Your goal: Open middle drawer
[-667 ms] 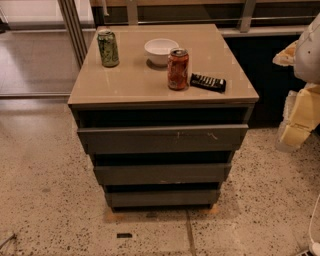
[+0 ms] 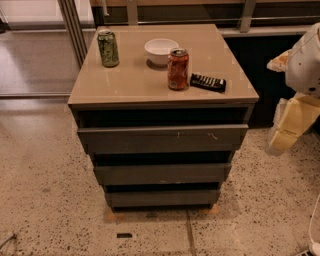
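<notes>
Terrazzo floor (image 2: 45, 210) lies nearest, the cabinet (image 2: 160, 106) standing on it. The middle drawer (image 2: 162, 173) sits between a wider front and a narrower one. The gripper (image 2: 292, 125) hangs to the cabinet's right, clear of it; it is open. The tan top (image 2: 135, 82) carries a green can (image 2: 108, 48), red can (image 2: 178, 69), bowl (image 2: 161, 51) and snack bar, with a railing (image 2: 247, 15) behind.

The robot's white arm (image 2: 306, 60) hung at the far right, its pale gripper (image 2: 278, 144) angled down and leftward.

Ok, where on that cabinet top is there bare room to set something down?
Front-left stretch, between the green can and the front edge, is bare; so is the back-right corner. The white bowl, red can and snack bar crowd the middle. The pincer hangs off right.
</notes>
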Controlling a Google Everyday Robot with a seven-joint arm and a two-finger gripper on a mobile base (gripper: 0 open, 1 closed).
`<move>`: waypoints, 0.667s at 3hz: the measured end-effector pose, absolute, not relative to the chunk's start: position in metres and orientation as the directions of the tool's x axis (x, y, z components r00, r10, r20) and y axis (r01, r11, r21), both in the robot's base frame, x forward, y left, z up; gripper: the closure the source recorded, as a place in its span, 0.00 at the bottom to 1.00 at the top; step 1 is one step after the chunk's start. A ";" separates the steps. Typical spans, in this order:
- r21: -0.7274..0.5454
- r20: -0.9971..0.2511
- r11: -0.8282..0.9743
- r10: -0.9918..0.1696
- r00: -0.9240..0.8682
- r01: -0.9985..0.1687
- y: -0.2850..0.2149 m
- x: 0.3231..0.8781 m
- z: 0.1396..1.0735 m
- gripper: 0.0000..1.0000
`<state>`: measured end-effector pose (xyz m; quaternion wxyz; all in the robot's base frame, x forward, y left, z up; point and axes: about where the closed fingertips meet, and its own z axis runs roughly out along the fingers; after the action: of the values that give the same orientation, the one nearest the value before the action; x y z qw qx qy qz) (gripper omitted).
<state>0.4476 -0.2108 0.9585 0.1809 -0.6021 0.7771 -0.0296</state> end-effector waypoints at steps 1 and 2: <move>-0.243 -0.334 0.269 -0.925 -0.180 -0.932 -0.191 0.462 0.900 0.00; -0.204 -0.424 0.257 -0.893 -0.151 -0.945 -0.166 0.484 0.841 0.00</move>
<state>0.4837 -0.1656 0.8408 0.2365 -0.6070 0.7567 0.0549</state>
